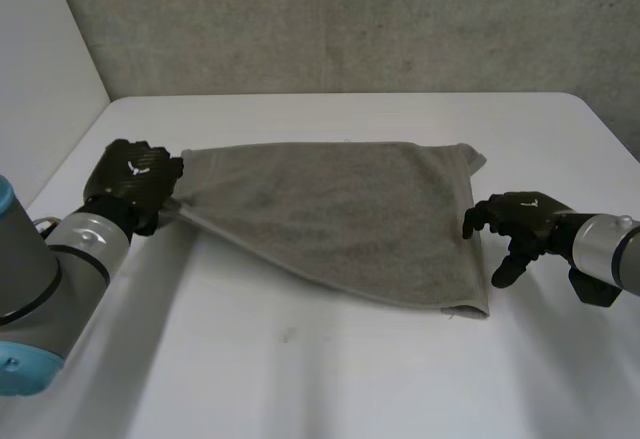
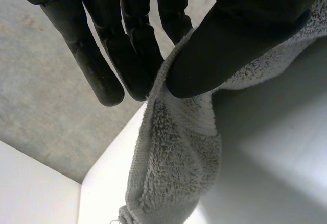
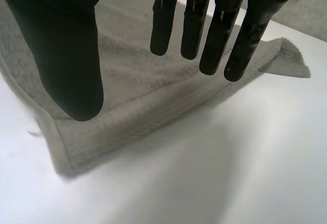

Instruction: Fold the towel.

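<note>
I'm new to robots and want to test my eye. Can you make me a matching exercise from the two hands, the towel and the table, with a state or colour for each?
Things:
1. left hand
2. right hand
3. towel
4. table

States:
A. white
B. grey, spread out
C. fingers straight, holding nothing, at the towel's edge
D. pinching the towel between thumb and fingers

Pairs: 1-D, 2-C, 3-B, 4-A.
</note>
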`<state>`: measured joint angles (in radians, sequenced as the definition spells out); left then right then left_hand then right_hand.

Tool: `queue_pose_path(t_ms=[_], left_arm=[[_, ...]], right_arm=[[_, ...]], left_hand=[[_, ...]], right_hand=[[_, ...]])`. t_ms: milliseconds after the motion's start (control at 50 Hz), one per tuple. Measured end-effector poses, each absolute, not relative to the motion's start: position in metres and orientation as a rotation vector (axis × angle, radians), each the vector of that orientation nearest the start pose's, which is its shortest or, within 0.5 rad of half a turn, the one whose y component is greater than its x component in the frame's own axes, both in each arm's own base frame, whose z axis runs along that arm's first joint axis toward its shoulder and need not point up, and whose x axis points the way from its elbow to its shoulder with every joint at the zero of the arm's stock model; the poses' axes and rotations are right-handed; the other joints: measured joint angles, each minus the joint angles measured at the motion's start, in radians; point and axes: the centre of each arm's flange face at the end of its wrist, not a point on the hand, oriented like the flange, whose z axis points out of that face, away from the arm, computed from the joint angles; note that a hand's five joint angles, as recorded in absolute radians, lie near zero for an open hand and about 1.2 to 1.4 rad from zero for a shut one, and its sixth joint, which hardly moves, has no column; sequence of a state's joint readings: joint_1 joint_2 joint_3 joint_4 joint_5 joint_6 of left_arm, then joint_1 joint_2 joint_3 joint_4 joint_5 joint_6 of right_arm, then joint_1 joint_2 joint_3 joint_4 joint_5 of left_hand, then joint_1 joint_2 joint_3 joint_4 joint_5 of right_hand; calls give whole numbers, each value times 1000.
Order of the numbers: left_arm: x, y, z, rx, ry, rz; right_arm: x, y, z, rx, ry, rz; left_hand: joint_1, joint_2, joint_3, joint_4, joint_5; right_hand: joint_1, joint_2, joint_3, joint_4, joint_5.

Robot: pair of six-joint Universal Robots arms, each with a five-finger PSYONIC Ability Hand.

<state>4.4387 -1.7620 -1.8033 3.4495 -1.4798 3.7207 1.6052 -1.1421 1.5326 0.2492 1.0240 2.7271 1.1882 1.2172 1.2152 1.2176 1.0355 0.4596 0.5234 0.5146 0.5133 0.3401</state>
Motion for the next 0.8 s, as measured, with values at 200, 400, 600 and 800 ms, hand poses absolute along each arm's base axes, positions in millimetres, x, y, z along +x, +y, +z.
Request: queue_pose_path(t_ms=[200, 400, 600, 800], left_arm=[[-221, -274, 230, 951, 1973, -2080], [-223, -282, 245, 878, 1975, -2166], [-224, -285, 251, 860, 1967, -2192], [-223, -290, 257, 836, 1950, -2216]], right_arm=[[186, -285, 175, -633, 2262, -1358], [206, -254, 160, -674, 2205, -1372], [223, -245, 138, -763, 2231, -1412], [230, -251, 123, -892, 2267, -1501]], left_hand=[[0, 0, 0, 0, 0], [0, 0, 0, 0, 0], [0, 0, 0, 0, 0], [0, 0, 0, 0, 0]], right_hand=[[-24, -22, -27, -31, -31], [-47, -51, -54, -57, -60], [-47, -51, -54, -57, -60], [-47, -51, -54, -56, -59]])
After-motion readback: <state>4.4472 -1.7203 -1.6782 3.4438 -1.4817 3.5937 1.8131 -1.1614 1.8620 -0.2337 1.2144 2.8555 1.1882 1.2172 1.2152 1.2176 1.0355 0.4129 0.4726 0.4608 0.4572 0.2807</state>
